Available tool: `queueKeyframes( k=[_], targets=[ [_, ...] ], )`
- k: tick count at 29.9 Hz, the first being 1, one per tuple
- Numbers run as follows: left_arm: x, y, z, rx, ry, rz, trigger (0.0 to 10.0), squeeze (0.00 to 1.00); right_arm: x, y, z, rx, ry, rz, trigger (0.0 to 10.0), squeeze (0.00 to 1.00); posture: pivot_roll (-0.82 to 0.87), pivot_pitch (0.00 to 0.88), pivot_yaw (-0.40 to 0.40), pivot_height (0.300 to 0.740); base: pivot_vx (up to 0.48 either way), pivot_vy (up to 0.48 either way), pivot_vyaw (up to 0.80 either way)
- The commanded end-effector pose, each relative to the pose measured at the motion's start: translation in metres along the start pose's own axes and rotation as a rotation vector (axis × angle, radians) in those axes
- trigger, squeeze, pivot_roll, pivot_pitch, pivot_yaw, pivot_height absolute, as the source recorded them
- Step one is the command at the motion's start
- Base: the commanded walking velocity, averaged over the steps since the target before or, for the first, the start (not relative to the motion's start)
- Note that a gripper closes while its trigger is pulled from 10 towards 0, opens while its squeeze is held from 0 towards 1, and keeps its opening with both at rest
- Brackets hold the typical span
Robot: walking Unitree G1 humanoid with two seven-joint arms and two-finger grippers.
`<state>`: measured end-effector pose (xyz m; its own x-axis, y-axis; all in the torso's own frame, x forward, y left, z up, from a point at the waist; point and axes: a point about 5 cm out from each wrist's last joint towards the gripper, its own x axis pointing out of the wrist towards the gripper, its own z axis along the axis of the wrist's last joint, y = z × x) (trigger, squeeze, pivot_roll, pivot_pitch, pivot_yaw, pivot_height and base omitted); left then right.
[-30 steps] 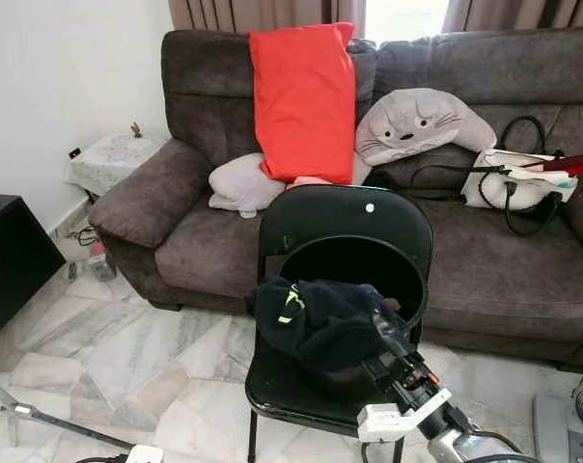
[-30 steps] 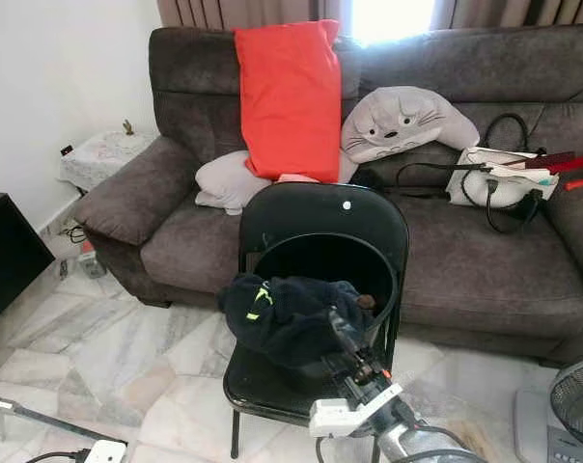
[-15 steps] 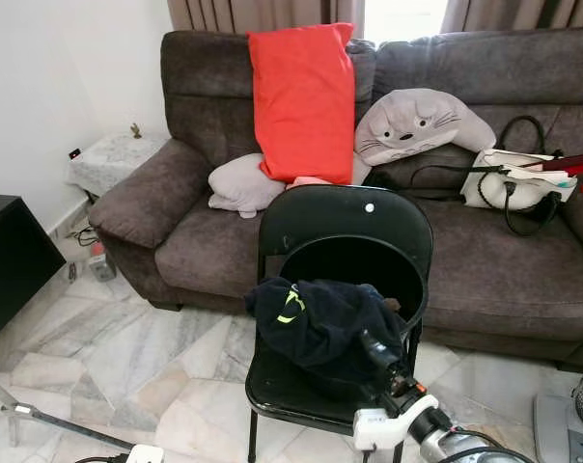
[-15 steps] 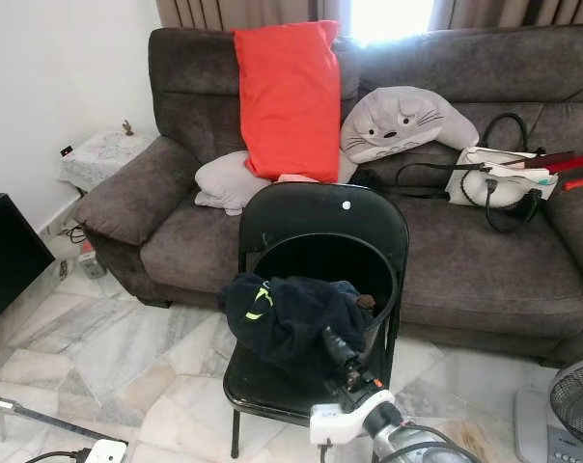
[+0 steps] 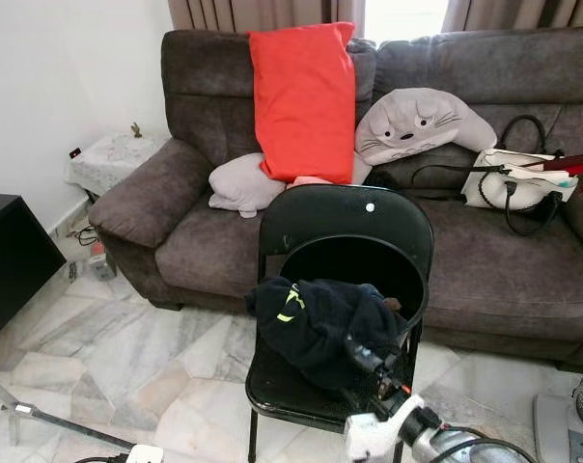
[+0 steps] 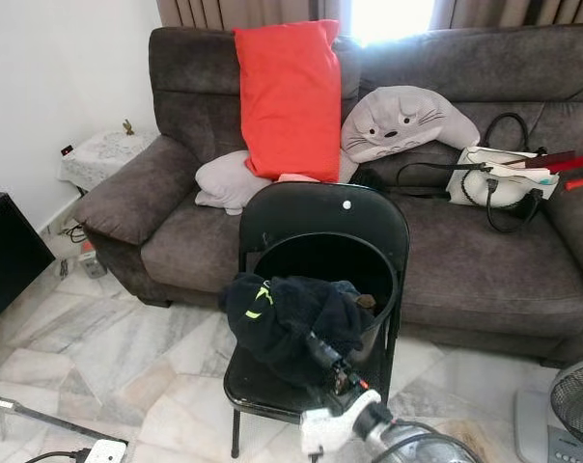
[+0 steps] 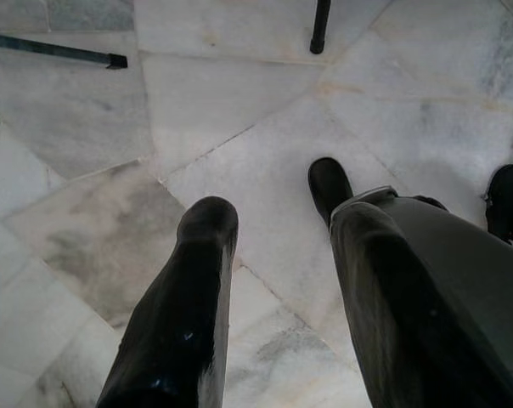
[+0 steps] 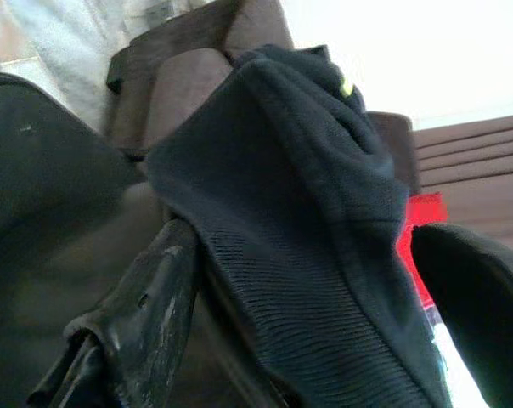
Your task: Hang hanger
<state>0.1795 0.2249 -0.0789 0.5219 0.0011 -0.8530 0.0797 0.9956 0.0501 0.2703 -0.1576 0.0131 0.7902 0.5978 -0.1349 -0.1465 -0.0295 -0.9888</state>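
Right gripper (image 5: pixel 361 355) reaches up from the five o'clock corner of the left eye view, its black fingers against the lower edge of the dark garment (image 5: pixel 320 318) heaped on the black folding chair (image 5: pixel 345 227); from this view I cannot tell how wide they stand. A small brown tip (image 5: pixel 393 305), possibly the hanger's end, pokes out at the heap's three o'clock side. Behind the chair, toward twelve o'clock, sits the brown sofa (image 5: pixel 494 270) with a red cushion (image 5: pixel 304 96).

From the right eye view the scene is the same, the gripper just under the garment's hem.

Looking along the left wrist, the left gripper (image 7: pixel 273 221) hangs idle over marble floor (image 7: pixel 231 102), its two fingers spread with nothing between them.

Only the right wrist view settles the grasp: the fingers are parted, the knit fabric lies between them, touching one finger (image 8: pixel 146 297), and the other stands apart. No grip is closed.

By my judgement the task is barely begun: nothing is lifted, no rail is in sight, and picking up, carrying and hanging all remain.
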Motion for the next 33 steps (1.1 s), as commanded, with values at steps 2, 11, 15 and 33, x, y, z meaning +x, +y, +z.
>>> queueKeyframes(
  k=[2,11,15,33],
  targets=[
    [-0.001,0.004,-0.001,-0.01,-0.002,0.015,10.0,0.0,0.001,-0.005,0.006,-0.037,-0.067,-0.085,10.0,0.0,-0.06,0.0,0.112,0.74,0.0,0.0,0.0],
    [-0.001,0.004,0.0,-0.006,-0.003,0.01,10.0,0.0,0.012,-0.027,0.0,-0.081,-0.071,-0.232,10.0,0.0,-0.06,0.0,0.115,0.74,0.0,0.0,0.0],
    [-0.001,0.004,0.0,-0.012,-0.005,0.013,10.0,0.0,0.012,-0.013,-0.003,-0.087,0.017,-0.136,10.0,0.0,-0.06,0.0,0.115,0.74,0.0,0.0,0.0],
    [-0.001,0.006,0.0,-0.008,-0.009,0.022,10.0,0.0,0.024,-0.038,-0.008,-0.089,-0.039,-0.236,10.0,0.0,-0.05,0.0,0.118,0.74,0.0,0.0,0.0]
  ],
)
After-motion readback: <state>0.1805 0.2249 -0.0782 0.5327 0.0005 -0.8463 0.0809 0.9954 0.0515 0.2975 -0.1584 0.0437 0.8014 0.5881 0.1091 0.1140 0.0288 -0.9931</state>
